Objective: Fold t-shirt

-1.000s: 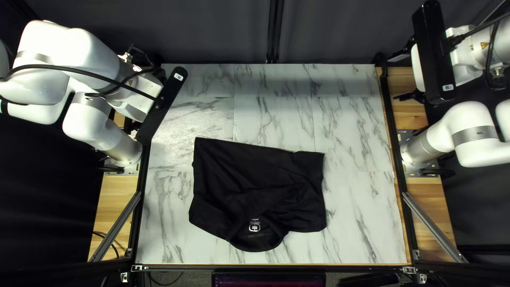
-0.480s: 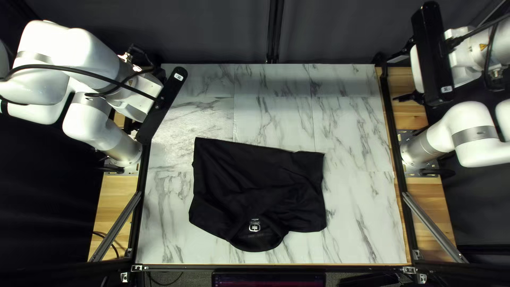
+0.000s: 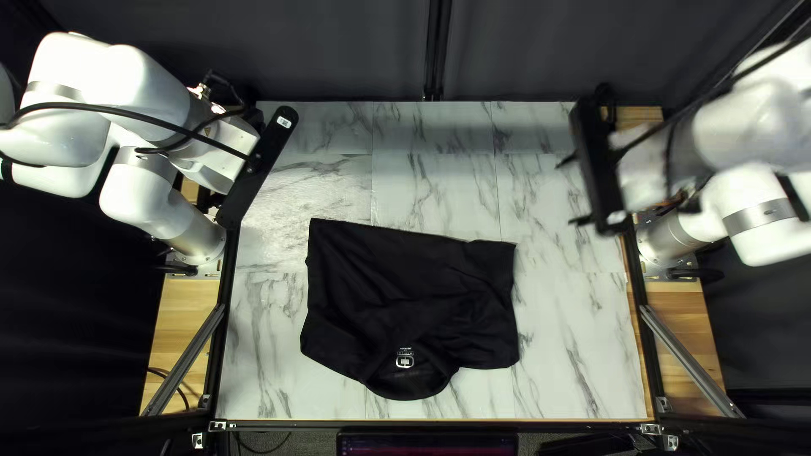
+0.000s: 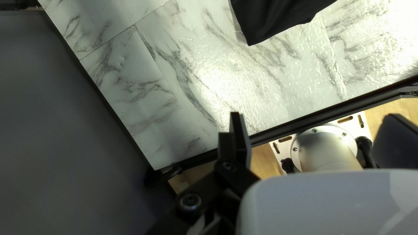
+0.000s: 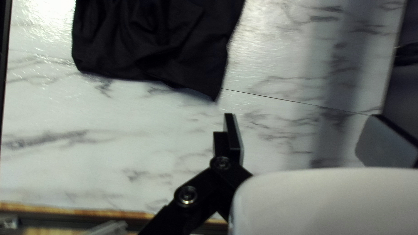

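Right pincer [image 3: 572, 190] overhangs tabletop [image 3: 583, 346] (spread wide).

T-shirt [image 3: 405, 287]: on the bench [image 3: 574, 355], nearer its near edge than its far edge, nearer its left edge than its right
Collar [image 3: 405, 393]: at the T-shirt's near side
Neck label [image 3: 405, 361]: inside the collar
Curtain [image 3: 338, 51]: behind the bench's far edge
Screen [image 3: 427, 444]: before the bench's near edge
Left arm base [image 3: 198, 236]: left of the T-shirt
Right arm base [image 3: 663, 241]: right of the T-shirt
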Controlling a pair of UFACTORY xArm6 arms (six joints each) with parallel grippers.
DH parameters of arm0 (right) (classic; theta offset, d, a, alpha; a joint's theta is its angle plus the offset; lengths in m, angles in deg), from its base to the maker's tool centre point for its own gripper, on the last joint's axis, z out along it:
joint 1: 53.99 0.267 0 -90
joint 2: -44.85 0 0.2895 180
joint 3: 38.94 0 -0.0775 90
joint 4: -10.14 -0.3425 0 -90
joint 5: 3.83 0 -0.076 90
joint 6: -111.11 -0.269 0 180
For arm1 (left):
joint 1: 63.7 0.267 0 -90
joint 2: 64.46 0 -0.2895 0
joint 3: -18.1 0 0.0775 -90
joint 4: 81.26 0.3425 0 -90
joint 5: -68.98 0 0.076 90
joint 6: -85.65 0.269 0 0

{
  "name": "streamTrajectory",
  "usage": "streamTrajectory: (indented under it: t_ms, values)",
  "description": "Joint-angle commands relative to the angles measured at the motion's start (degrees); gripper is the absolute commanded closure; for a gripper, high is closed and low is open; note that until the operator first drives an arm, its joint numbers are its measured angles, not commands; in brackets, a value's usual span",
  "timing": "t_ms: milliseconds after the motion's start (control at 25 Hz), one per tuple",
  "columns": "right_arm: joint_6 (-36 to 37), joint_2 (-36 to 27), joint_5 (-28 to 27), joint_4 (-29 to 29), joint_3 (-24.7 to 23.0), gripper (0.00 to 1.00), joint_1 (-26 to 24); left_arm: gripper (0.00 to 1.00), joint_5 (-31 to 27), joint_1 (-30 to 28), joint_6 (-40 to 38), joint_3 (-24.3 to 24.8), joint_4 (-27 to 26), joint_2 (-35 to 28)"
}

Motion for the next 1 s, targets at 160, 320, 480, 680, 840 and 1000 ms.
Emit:
streamTrajectory:
  t_ms: [160,320,480,680,840,1000]
  values:
    - [-27.71,20.76,11.07,12.83,-0.33,0.0,8.63,0.0,0.0,0.0,0.0,0.0,0.0,0.0]
    - [-27.71,20.76,11.07,12.83,-0.33,0.0,8.63,0.0,0.0,0.0,0.0,0.0,0.0,0.0]
    - [-27.71,20.76,11.07,12.83,-0.33,0.0,8.63,0.0,0.0,0.0,0.0,0.0,0.0,0.0]
    - [-21.78,27.11,21.12,6.97,-2.1,0.0,4.06,0.0,0.0,0.0,0.0,0.0,0.0,0.0]
    - [-23.92,32.88,26.1,2.95,-0.89,0.0,3.02,0.0,0.0,0.0,0.0,0.0,0.0,0.0]
    - [-29.15,40.36,31.17,0.4,2.18,0.0,3.24,0.0,0.0,0.0,0.0,0.0,0.0,0.0]
